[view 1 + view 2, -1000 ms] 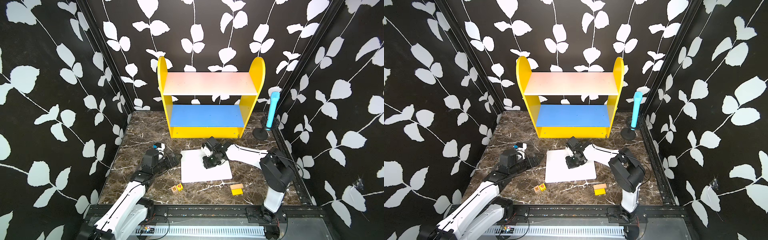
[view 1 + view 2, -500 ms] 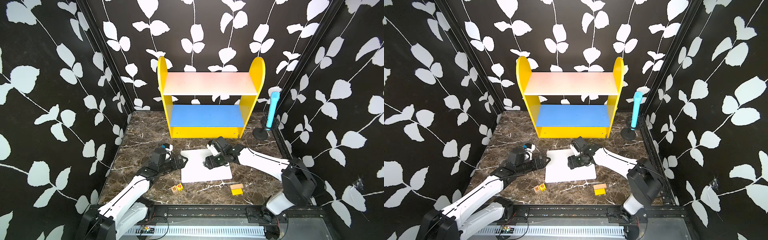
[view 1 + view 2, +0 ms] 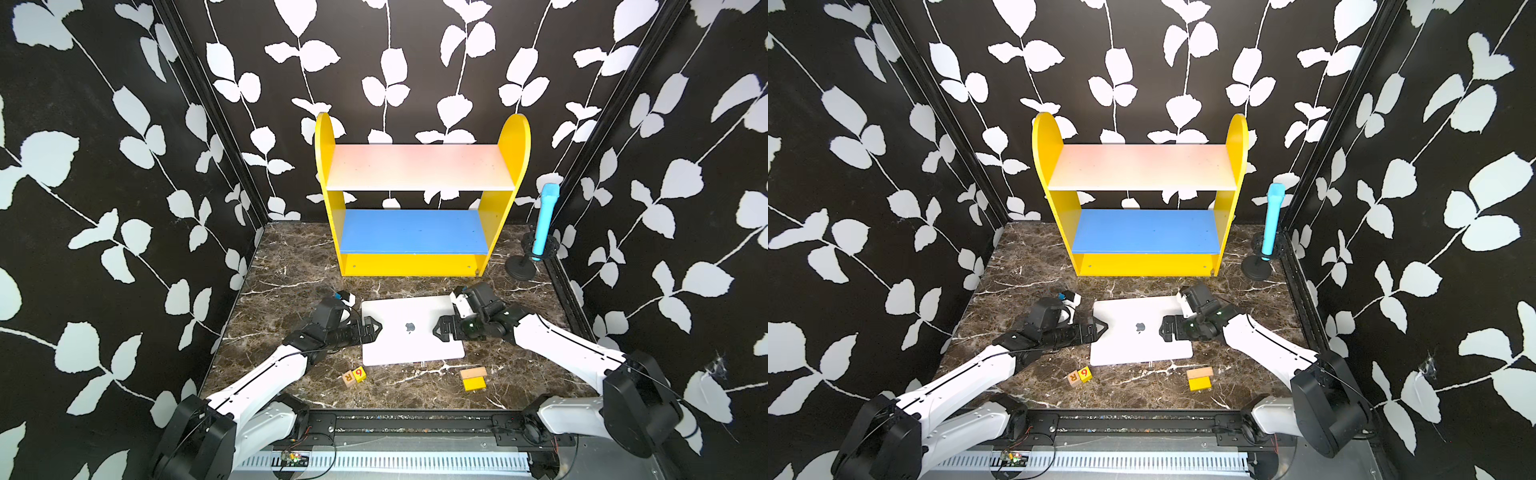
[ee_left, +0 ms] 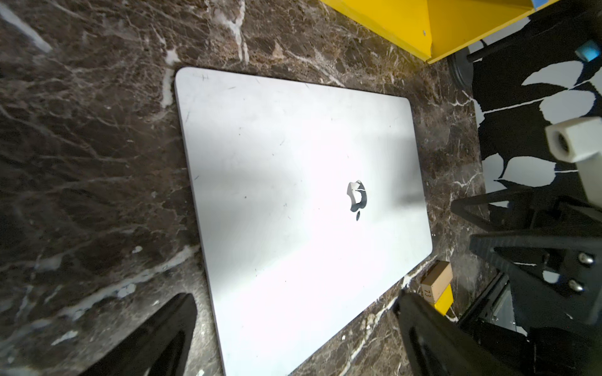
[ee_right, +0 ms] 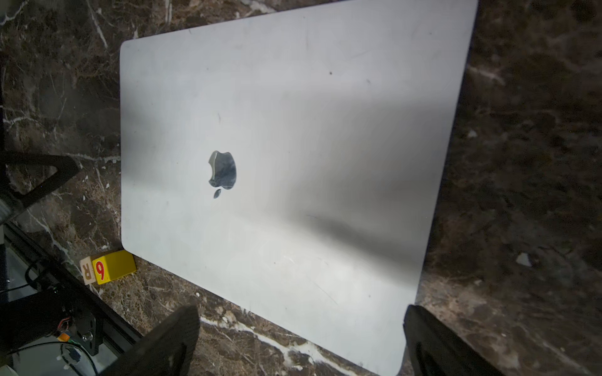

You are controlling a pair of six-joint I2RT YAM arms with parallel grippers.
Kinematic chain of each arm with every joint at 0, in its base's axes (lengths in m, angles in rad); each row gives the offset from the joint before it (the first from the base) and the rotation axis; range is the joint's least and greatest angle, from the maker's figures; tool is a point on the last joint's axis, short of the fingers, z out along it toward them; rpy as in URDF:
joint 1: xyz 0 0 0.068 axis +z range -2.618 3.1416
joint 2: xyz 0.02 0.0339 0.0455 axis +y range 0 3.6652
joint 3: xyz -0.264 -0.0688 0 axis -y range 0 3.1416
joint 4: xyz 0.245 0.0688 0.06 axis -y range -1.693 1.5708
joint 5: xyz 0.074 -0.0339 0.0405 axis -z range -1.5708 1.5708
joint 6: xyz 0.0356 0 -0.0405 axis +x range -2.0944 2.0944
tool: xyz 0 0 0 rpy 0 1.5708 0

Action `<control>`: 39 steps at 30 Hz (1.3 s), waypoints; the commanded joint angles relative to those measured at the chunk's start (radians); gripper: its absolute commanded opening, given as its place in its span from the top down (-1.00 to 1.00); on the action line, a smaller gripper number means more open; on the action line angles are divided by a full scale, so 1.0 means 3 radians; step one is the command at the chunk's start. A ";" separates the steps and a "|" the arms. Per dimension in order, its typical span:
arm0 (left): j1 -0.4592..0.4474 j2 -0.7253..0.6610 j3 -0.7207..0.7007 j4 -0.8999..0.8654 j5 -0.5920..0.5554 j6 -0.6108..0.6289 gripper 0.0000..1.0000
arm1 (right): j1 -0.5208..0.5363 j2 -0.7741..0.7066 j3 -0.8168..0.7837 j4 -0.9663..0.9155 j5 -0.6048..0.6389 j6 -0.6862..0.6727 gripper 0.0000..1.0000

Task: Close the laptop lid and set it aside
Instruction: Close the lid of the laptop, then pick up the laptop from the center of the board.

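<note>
The laptop [image 3: 409,347] lies shut and flat on the marble tabletop [image 3: 291,286] before the yellow shelf unit [image 3: 415,264]. My left gripper [image 3: 372,328] and right gripper [image 3: 440,329] sit at its opposite side edges, the jaws of both spread wide, holding nothing. The laptop lid [image 4: 286,169] is slick, scuffed silver metal, thin and round-cornered. I reckon my fingers could skid off it or shove it into the letter blocks [image 3: 354,375].

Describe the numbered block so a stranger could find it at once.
Start at the big yellow shelf at the back, then come forward to the closed laptop lying flat before it. Just off its near left corner sits a small yellow block, the only one showing a red 6.
</note>
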 commanded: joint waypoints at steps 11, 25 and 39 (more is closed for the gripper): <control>-0.0055 0.0064 -0.0052 -0.0063 -0.0022 0.0088 -0.97 | -0.0369 -0.0196 -0.0551 0.0549 -0.0532 0.0219 -0.88; -0.0066 0.0288 -0.0111 0.0106 0.0103 0.0085 -0.96 | -0.0504 0.0065 -0.0718 0.0928 -0.0805 0.0325 -0.71; -0.0066 0.0616 -0.0248 0.0517 0.0269 0.0008 -0.85 | -0.0604 0.0307 -0.0843 0.1308 -0.1044 0.0468 -0.52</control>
